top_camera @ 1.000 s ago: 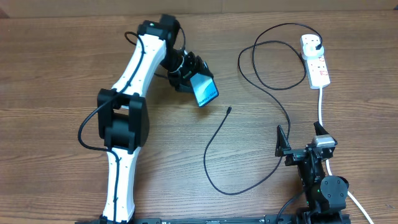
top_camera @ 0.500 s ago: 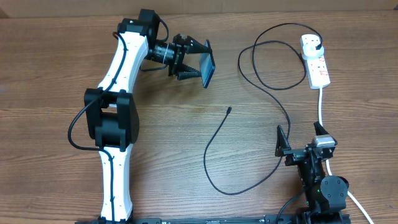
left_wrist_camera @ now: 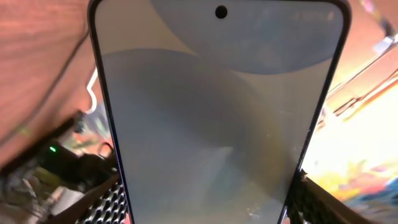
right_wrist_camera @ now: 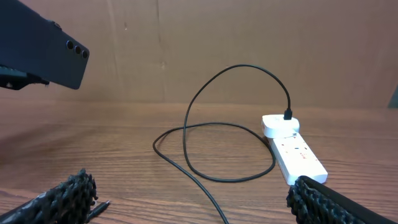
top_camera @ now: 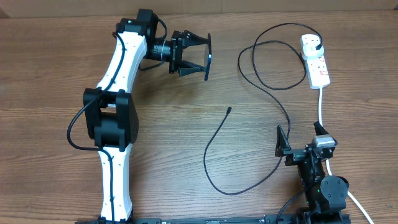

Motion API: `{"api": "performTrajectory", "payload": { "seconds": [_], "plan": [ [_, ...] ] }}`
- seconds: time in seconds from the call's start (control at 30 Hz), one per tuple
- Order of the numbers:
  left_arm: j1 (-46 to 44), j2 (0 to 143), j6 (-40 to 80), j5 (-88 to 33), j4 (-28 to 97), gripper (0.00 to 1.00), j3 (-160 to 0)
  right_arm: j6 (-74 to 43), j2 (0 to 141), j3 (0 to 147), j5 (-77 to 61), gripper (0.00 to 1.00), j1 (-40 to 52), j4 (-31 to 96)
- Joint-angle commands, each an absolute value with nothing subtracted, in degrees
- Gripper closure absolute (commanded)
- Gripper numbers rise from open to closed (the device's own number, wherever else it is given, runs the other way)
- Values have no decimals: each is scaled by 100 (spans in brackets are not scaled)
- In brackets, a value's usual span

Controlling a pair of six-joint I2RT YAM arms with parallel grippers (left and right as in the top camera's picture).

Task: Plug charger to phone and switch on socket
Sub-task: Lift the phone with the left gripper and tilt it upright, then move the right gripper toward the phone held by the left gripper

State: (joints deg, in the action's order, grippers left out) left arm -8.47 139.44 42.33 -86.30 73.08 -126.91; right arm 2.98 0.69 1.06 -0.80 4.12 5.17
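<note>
My left gripper [top_camera: 200, 55] is shut on the phone [top_camera: 208, 57] and holds it on edge above the table at the back. In the left wrist view the phone's pale lit screen [left_wrist_camera: 217, 112] fills the frame between my fingers. Its dark back shows in the right wrist view [right_wrist_camera: 46, 59]. The charger's black cable [top_camera: 273, 93] loops across the table; its small plug tip [top_camera: 229, 110] lies free mid-table and also shows in the right wrist view [right_wrist_camera: 99, 205]. Its black plug [top_camera: 319, 45] sits in the white socket [top_camera: 316, 61]. My right gripper [top_camera: 301, 140] is open and empty at the front right.
A thick white cord [top_camera: 321, 106] runs from the socket toward my right arm. The cable's lower loop [top_camera: 230, 191] lies near the front middle of the wooden table.
My left gripper has lifted the phone and turned it from tilted partly screen-up to standing on edge, moving slightly back. The right arm and the cable have not moved.
</note>
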Motion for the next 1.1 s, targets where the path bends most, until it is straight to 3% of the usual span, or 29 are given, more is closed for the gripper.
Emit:
{"api": "performTrajectory", "payload": {
  "seconds": [0.0,0.23,0.4,0.57,0.67,0.87,1.07],
  "plan": [
    [-764,13948,4995,-9056,7308,36,-12879,307,16,47,-23,0,401,486],
    [-674,13948,5426,-9056,7303,38,-12879,123,16,47,-355,0,401,338],
    [-633,13948,5400,-9059,7301,38,-12879,-1253,16,47,-2200,0,401,-134],
    [-628,13948,5360,-9059,7303,37,-12879,-2967,16,86,-2528,0,401,-1446],
    [-633,13948,5356,-9056,7299,37,-12879,-3194,34,397,-2967,0,399,-1573],
    [-639,13948,5223,-9056,7299,37,-12879,-2633,882,1942,-3100,0,399,268],
    [-644,13948,5229,-9056,7301,37,-12879,-2029,3122,4141,-4150,0,414,1855]
  ]
}}
